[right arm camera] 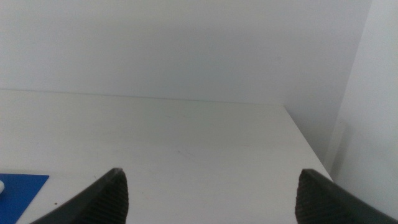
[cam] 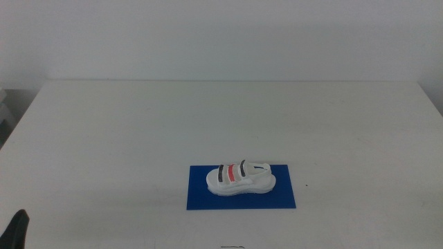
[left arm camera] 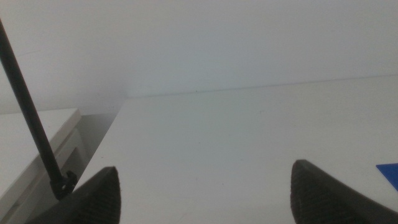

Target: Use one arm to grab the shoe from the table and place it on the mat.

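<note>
The white shoe (cam: 240, 178), with black, red and black straps, lies on its sole on the dark blue mat (cam: 241, 187), near the front middle of the white table (cam: 138, 124). No gripper touches it. My left gripper (left arm camera: 205, 202) waits at the table's front left corner, jaws wide open and empty; only its tip (cam: 17, 232) shows in the middle view. My right gripper (right arm camera: 211, 202) is out of the middle view, jaws wide open and empty. A corner of the mat shows in the left wrist view (left arm camera: 388, 173) and in the right wrist view (right arm camera: 18, 190).
A white wall stands behind the table's far edge. A black pole (left arm camera: 31, 118) crosses the left wrist view beside a white cabinet (left arm camera: 37, 143) off the table's left side. A small dark speck (cam: 306, 185) lies right of the mat.
</note>
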